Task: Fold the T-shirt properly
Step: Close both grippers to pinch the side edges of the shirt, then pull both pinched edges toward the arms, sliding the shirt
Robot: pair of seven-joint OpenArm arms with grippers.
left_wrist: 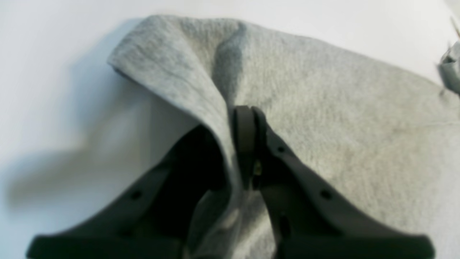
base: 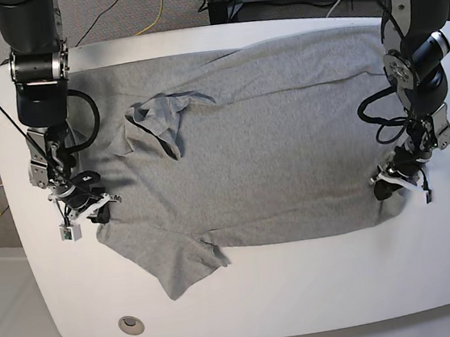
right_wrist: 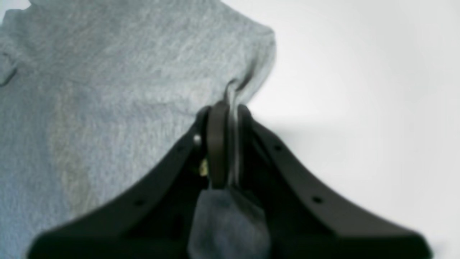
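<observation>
Inspection of my left gripper finds its jaws pressed together on a raised pleat of the T-shirt; in the left wrist view grey cloth rises into a ridge ahead of the closed fingers and drapes down between them toward the camera. My right gripper is likewise closed, with a thin edge of the same cloth pinched between its fingers and a bunch of fabric hanging below them.

In the base view the T-shirt lies spread on the white table, covering most of its width, wrinkled, one sleeve pointing toward the near edge. A second sleeve lies crumpled on top of the body, toward that view's left. My left gripper holds the cloth at its edge on that view's right, low to the table. My right gripper holds the opposite edge on that view's left, also low.

Two round fittings sit in the table near its front edge. Cables run across the floor behind the table.
</observation>
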